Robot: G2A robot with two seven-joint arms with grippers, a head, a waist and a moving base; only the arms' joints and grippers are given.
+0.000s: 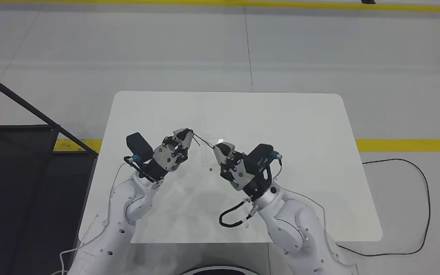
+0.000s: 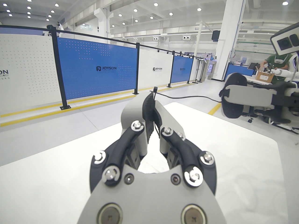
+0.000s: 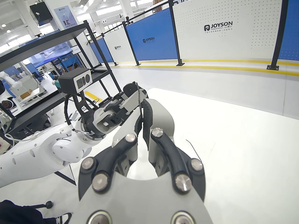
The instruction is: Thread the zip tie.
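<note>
The zip tie [image 2: 186,97] is held in the air above the tabletop [image 1: 302,124], stretched between the two arms: the left gripper [image 2: 151,102] is closed tight on the end with the head [image 2: 155,90], and the right gripper [image 3: 143,108] is pinched on the thin strap farther along. I judge that the threading itself is already done. The next move calls for pulling the strap away from the head with the right gripper, while the head stays steady

Overhead; wrist views, shared zip tie [image 2: 155,90]
</note>
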